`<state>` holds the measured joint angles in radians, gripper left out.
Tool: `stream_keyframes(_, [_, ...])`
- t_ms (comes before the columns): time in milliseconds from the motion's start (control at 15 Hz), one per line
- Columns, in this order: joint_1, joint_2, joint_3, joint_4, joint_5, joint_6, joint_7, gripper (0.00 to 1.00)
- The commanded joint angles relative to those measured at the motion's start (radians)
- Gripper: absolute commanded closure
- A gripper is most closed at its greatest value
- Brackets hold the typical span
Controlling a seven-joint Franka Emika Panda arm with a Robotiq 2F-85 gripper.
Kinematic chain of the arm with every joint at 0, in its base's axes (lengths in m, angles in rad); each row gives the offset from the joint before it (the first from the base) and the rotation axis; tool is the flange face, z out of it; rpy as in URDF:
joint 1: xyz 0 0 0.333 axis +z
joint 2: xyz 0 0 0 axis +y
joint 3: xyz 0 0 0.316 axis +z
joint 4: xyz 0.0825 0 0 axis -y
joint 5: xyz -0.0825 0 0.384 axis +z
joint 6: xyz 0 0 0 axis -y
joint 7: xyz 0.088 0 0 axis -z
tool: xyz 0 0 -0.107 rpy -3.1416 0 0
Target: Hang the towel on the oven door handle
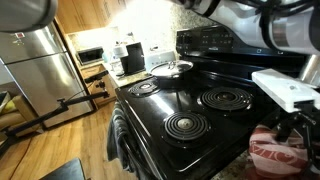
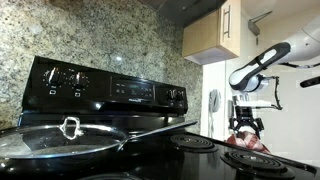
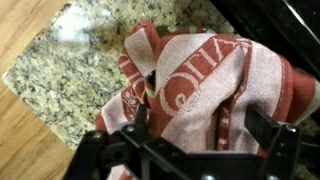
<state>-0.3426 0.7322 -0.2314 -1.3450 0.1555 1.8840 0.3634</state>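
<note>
Towel [image 3: 190, 85] crumpled on granite counter [image 3: 60, 70] beside the stove [image 1: 172, 97], fingers [image 3: 272, 142] spread wide just above it (nothing gripped).

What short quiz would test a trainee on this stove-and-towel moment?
1. True or false: the towel already hangs on the oven door handle.
2. What sits on a rear burner of the stove? A) a kettle B) a pan with a glass lid C) a cutting board
3. Fill in: in the wrist view, the gripper is ___, with its fingers either side of the towel.

Key: 1 false, it lies bunched on the granite counter; 2 B; 3 open.
</note>
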Motion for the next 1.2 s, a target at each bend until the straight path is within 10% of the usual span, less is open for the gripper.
stream_keyframes(0, [-0.005, 0.038, -0.008, 0.062, 0.003, -0.048, 0.022, 0.26])
stream_keyframes(600, [0.052, -0.097, 0.019, -0.021, -0.051, -0.024, -0.089, 0.95])
stream_keyframes(1133, [0.108, -0.296, 0.034, -0.110, -0.097, -0.011, -0.197, 1.00])
